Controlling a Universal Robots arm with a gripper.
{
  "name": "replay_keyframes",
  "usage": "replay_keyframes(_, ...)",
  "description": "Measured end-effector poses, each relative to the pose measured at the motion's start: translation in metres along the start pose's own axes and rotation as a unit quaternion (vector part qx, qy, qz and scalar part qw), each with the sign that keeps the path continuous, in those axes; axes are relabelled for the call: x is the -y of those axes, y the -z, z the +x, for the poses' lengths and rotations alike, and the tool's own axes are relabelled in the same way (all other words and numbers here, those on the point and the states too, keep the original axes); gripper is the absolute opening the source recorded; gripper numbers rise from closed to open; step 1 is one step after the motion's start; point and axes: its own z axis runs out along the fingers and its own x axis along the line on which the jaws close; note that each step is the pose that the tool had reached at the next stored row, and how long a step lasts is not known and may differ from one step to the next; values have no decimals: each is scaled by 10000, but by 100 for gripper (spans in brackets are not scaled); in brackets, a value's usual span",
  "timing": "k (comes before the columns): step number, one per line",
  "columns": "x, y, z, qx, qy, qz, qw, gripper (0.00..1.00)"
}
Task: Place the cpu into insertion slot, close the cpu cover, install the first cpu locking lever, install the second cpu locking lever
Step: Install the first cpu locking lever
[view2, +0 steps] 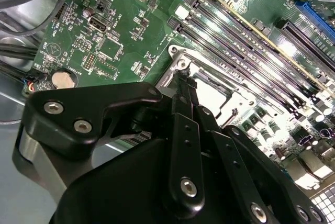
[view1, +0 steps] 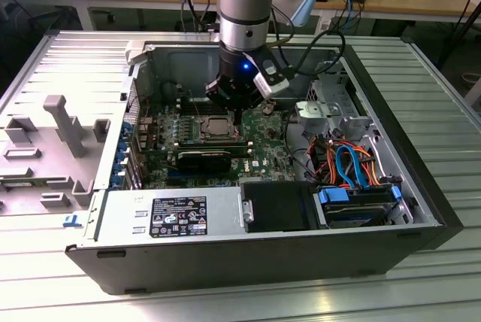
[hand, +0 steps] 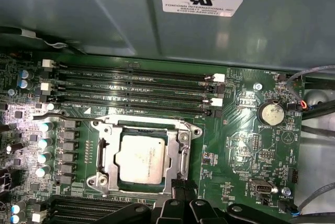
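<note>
The open computer case [view1: 225,254] lies on its side, which lets the arm [view1: 244,6] reach straight down to the green motherboard [view1: 267,141]. The gripper [hand: 178,186] sits low at the insertion slot [hand: 98,181], near the board's middle and beside the memory slots [hand: 136,85]. Its fingers are pressed together into one narrow tip, pinching nothing I can make out, probably so it can work at the slot's rim. The cpu cover [hand: 182,145] looks folded down, its window framing the cpu [hand: 140,158] seated inside. A white sticker [hand: 201,5] on the case wall and a black label [view1: 179,217] carry print.
</note>
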Motion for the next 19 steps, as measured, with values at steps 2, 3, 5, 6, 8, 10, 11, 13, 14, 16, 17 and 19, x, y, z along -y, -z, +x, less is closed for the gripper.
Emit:
replay_keyframes(2,-2,1,22,2,-1,1,10000,11)
replay_keyframes(3,-4,1,51,5,0,0,10000,11)
replay_keyframes(5,-12,1,132,10,0,0,10000,11)
replay_keyframes(6,-15,1,162,11,-1,0,10000,11)
replay_keyframes(8,-19,0,201,13,-1,0,10000,11)
replay_keyframes(10,-33,9,366,28,-3,2,10000,11)
replay_keyframes(11,-51,11,557,65,-5,5,10000,11)
replay_keyframes(13,-85,90,637,87,-19,6,10000,11)
replay_keyframes(14,-91,96,638,87,-19,7,10000,11)
replay_keyframes(16,-97,101,659,90,-19,8,10000,11)
replay_keyframes(17,-101,105,691,99,-19,9,9999,11)
replay_keyframes(19,-106,111,723,108,-19,11,9999,11)
